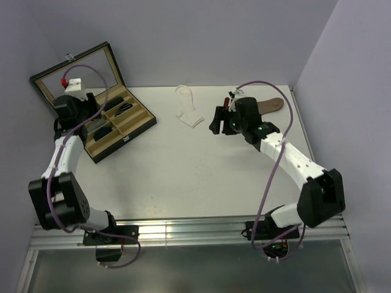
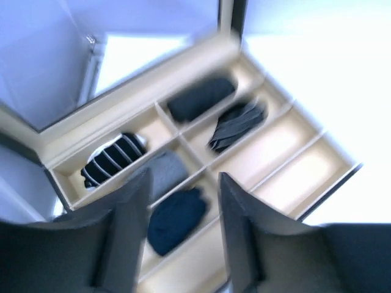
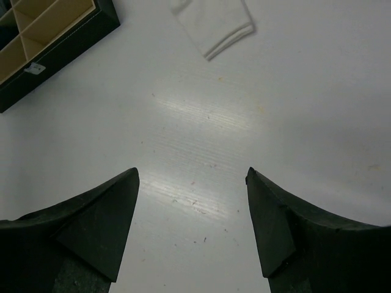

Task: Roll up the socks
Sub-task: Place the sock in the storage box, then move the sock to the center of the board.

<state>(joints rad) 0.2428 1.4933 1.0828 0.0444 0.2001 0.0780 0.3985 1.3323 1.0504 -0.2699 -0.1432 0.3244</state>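
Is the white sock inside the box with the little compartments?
No, the white sock lies out on the table, apart from the box.

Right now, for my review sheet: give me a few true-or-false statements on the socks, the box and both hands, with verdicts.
1. The white sock lies unrolled on the table. True.
2. The right hand grips the white sock. False: it is open and empty, and the sock lies apart from it.
3. The left hand is above the open box. True.
4. Every compartment of the box holds a sock. False: several are empty.
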